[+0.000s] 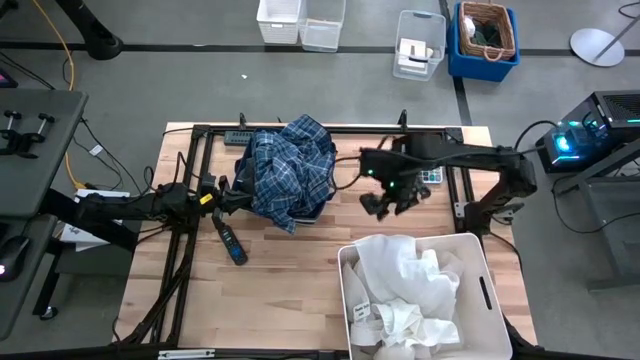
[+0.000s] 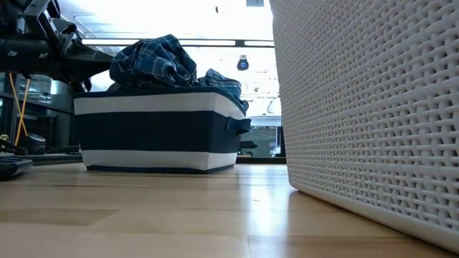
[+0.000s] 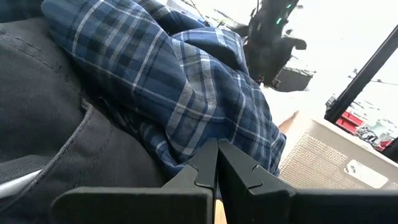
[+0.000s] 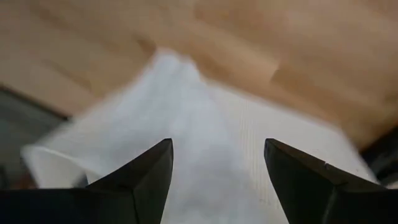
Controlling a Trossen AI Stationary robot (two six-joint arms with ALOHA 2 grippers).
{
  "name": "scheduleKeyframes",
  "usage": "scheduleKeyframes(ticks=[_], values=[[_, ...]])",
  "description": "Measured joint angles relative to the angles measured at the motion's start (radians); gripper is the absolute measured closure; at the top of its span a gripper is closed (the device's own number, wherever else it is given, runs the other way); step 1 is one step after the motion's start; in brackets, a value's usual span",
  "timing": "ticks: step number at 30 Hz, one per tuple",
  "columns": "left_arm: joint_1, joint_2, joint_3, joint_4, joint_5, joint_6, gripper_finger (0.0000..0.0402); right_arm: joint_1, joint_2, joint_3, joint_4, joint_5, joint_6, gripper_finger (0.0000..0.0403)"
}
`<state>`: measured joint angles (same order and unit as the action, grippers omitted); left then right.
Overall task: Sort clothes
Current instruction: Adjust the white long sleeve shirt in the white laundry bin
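Observation:
The blue-white plaid shirt point(image 1: 290, 170) lies heaped on top of the dark blue bin point(image 2: 158, 132) at the table's far middle, and one part hangs over the bin's near rim. A dark grey piece point(image 3: 56, 124) lies beside it in the bin. My left gripper point(image 1: 238, 192) is shut at the heap's left side, its tips point(image 3: 217, 155) right at the plaid cloth. My right gripper point(image 1: 392, 203) is open and empty, in the air between the blue bin and the large white bin point(image 1: 480, 262). The white bin holds white shirts point(image 1: 410, 290), which also show in the right wrist view point(image 4: 205, 124). My left gripper's shut fingertips point(image 3: 205, 163) point level from the table's left at a low fold of the plaid shirt point(image 3: 211, 124). I cannot tell whether they touch the cloth. No cloth shows between the fingers.
A dark tool with a blue end point(image 1: 229, 243) lies on the table near the left arm. A black frame point(image 1: 200, 130) runs around the table's edge. A small keypad device point(image 1: 432, 177) lies under the right arm. Bare wood point(image 1: 280, 290) lies at the near left.

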<state>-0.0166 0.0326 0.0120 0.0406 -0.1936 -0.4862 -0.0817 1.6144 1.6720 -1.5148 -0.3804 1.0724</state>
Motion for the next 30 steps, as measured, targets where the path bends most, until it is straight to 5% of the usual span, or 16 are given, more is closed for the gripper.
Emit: scheduleKeyframes(ticks=[3,10,17,20,25,30], values=[[0.000,0.000,0.000,0.000,0.000,0.000,0.0401,-0.034,0.000,-0.156,0.085,-0.144,-0.041,0.0155],[0.000,0.000,0.000,0.000,0.000,0.000,0.0401,-0.044,0.001,-0.411,0.377,-0.292,0.013,0.0155],[0.000,0.000,0.000,0.000,0.000,0.000,0.0401,0.000,0.001,-0.517,0.463,-0.384,0.033,0.0159],[0.000,0.000,0.000,0.000,0.000,0.000,0.0401,0.025,0.001,-0.515,0.460,-0.381,0.025,0.0202],[0.000,0.000,0.000,0.000,0.000,0.000,0.0401,0.071,0.001,-0.453,0.477,-0.378,0.028,0.0378],[0.000,0.000,0.000,0.000,0.000,0.000,0.0401,0.101,0.001,-0.227,0.427,-0.311,0.072,0.0399]])
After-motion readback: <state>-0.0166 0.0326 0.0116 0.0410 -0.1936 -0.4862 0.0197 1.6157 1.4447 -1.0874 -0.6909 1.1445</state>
